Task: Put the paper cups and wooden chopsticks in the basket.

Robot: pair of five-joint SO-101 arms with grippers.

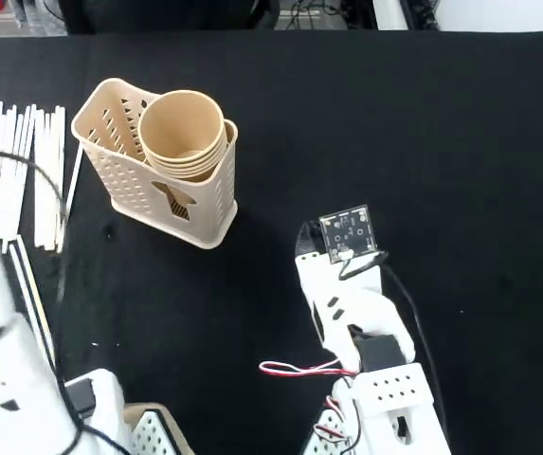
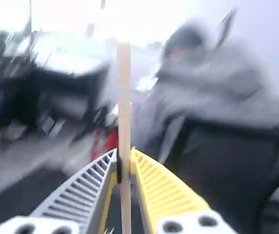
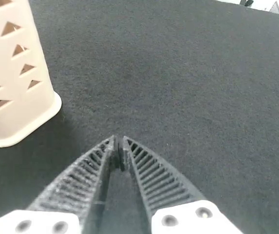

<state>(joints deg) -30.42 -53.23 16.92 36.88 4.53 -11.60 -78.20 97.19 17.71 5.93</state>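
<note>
A beige perforated basket (image 1: pixel 124 161) stands on the black table at the left middle, with a stack of paper cups (image 1: pixel 181 128) inside it. Several wooden chopsticks (image 1: pixel 25 171) lie in a row at the table's left edge. My left gripper (image 2: pixel 123 153) is shut on one wooden chopstick (image 2: pixel 124 97), which sticks straight out past the yellow and grey fingers, raised off the table. My right gripper (image 3: pixel 118 146) is shut with nothing in it, low over the bare cloth a short way to the right of the basket (image 3: pixel 12 73).
The white left arm (image 1: pixel 1 370) fills the lower left corner, with a thin pale stick (image 1: pixel 32 299) beside it. The right arm's body (image 1: pixel 366 332) and its red and white wires (image 1: pixel 295 368) sit at the bottom centre. Black cloth stretches to the right.
</note>
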